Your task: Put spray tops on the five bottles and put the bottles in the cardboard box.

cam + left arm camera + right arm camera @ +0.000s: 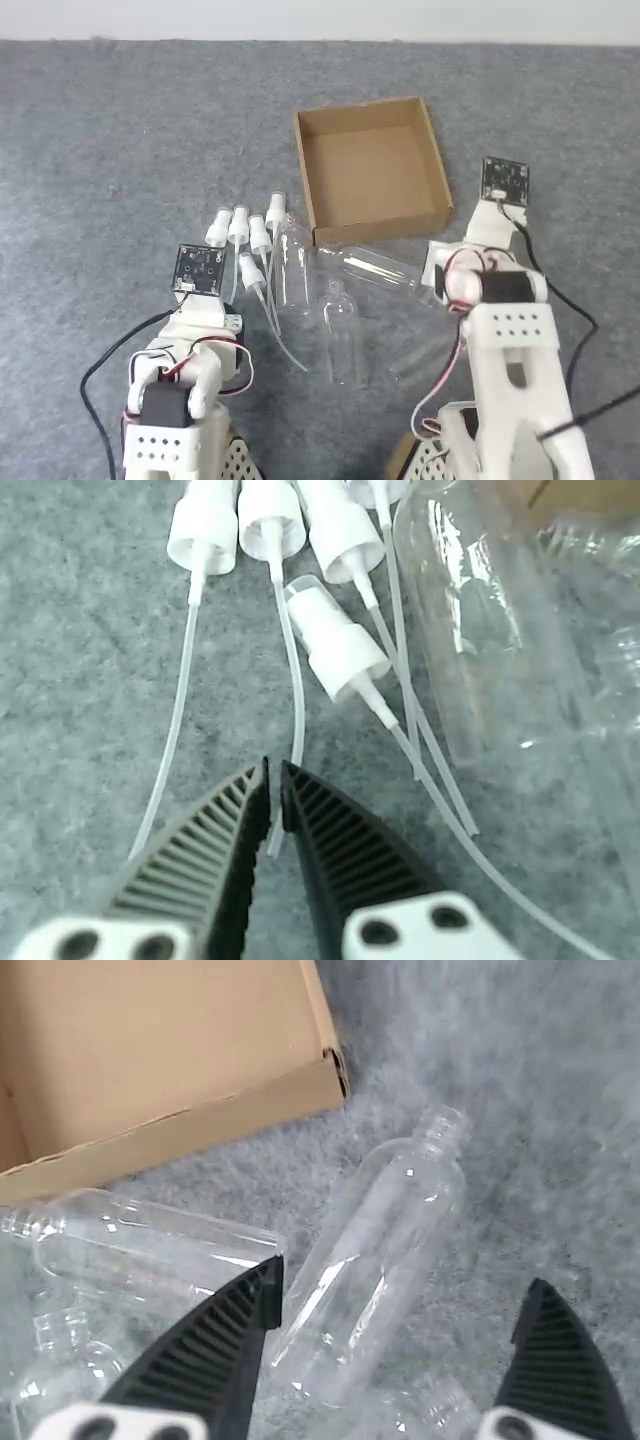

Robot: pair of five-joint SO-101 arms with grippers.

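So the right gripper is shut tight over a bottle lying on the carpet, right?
Not quite. The right gripper is wide open, not shut, as the right wrist view shows. It does hang over a bottle lying on the carpet.

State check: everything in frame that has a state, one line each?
cardboard box: open, empty.
spray tops: five, loose, none fitted.
bottles: lying on their sides, necks bare, outside the box.
left gripper: shut, tips by the spray tops.
right gripper: open, straddling a bottle.
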